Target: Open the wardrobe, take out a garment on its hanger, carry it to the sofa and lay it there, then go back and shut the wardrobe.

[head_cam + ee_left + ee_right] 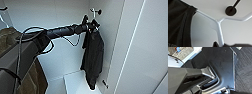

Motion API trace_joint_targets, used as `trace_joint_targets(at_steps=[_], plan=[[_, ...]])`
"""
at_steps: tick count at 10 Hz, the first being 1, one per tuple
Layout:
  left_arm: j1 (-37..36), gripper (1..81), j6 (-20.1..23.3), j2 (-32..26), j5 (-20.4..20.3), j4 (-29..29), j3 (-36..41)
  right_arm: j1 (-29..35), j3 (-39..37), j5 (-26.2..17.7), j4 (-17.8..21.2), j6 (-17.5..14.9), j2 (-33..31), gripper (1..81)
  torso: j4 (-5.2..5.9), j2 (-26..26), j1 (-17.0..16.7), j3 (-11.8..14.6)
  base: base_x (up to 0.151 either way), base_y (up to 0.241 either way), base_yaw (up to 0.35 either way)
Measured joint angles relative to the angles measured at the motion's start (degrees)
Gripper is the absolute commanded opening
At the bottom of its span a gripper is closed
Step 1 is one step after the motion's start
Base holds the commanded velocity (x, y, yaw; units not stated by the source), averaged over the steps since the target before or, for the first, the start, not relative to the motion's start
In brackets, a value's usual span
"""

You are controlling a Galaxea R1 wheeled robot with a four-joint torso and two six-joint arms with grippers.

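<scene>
Inside the wardrobe, head view: doors are open, white interior. Your landmark is the black hook on the right side wall, I'll place everything off that.
Garment, head view: the black top hangs just below the hook, on its white hanger. Long axis runs straight down, hem ending just above the white shelf.
Left arm, head view: it reaches across to the hanger, left gripper right at the hanger's neck, just under the hook. Looks like it's touching or gripping the neck, but honestly you can't tell from here whether it's clamped.
Other clothes, head view: olive-brown jacket hangs well away from the hook, on the arm's near side. Not your target.
Left wrist view: the hanger fills the middle, its stem running toward the camera; the hook's round base sits just beyond the fork. The black top drapes off one shoulder bar. Dark fingertip sits right beside the stem, can't say clenched or released.
Right wrist view: right arm is well away from the hook, looking at dark robot bodywork and grey carpet. Can't tell its gripper state.
Key relation: the hanger's top is at your left gripper, the hook directly above, so I'd guess the lift has to go up and off. The left arm is clearly the nearer one.
</scene>
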Motion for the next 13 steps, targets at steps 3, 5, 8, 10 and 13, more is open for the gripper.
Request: trace_joint_targets(at_steps=[3, 5, 8, 10, 13], plan=[[-5.0, 1.0, 0.2, -0.6, 1.0, 0.2, 1.9, 0.0, 0.1, 0.0, -0.1, 0.0, -0.3, 81.1, 0.00, 0.0, 0.0, 0.0, 0.000, 0.000, 0.000], [-7.6, 1.0, 0.1, -1.9, 1.7, 0.4, 4.0, 0.0, 0.1, 0.0, -0.1, 0.0, -0.4, 81.1, 0.50, 0.0, 0.0, 0.0, 0.000, 0.000, 0.000], [-7.3, 1.0, 0.2, -5.4, 2.1, 1.2, 6.3, -0.3, 0.1, 0.0, -0.1, 0.0, -0.4, 81.1, 5.61, 0.0, 0.0, 0.0, 0.000, 0.000, 0.000], [-6.5, 1.0, 0.7, -6.8, 2.5, 2.4, 7.3, -0.1, 0.1, 0.0, -0.2, 0.0, -0.4, 81.1, 9.68, 0.0, 0.0, 0.0, 0.000, 0.000, 0.000], [-6.2, 1.0, 1.0, -6.9, 4.9, 4.5, 8.9, 0.2, 0.1, 0.0, -0.1, 0.0, -0.4, 81.1, 12.17, 0.0, 0.0, 0.0, 0.000, 0.000, 0.000]])
